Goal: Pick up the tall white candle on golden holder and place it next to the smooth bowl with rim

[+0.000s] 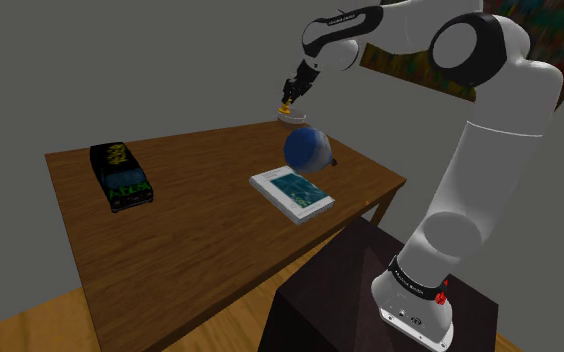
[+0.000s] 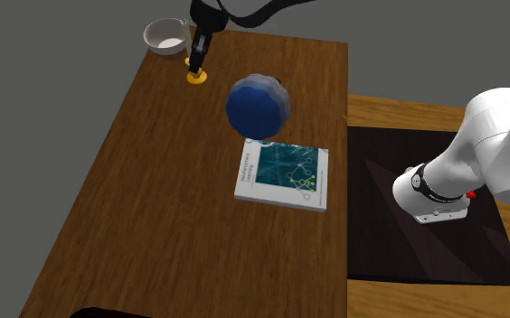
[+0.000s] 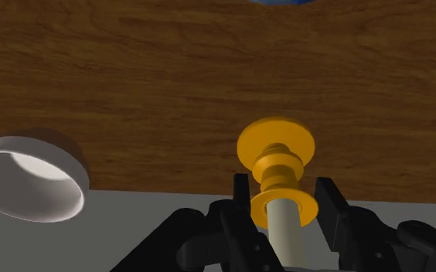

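My black gripper [image 3: 284, 188] is open around the white candle [image 3: 287, 234], its fingers on either side of the shaft just above the golden holder [image 3: 276, 148]. The holder's round base points down at the wooden table [image 3: 170, 93], at or just above its surface; I cannot tell whether it touches. The white rimmed bowl [image 3: 28, 182] stands close beside it, near the table's edge. In the second exterior view the gripper [image 2: 195, 56] hangs over the golden holder [image 2: 196, 77], right next to the bowl [image 2: 165, 36]. In the shoulder view the gripper [image 1: 288, 95] and the holder [image 1: 286, 104] are above the bowl [image 1: 293, 117] at the table's far end.
A blue ball-like object [image 2: 258, 106] sits mid-table near the holder, with a teal-covered book [image 2: 286, 176] beside it. A black toy car [image 1: 120, 177] stands at the shoulder view's left. My dark stand [image 2: 425, 217] borders the table.
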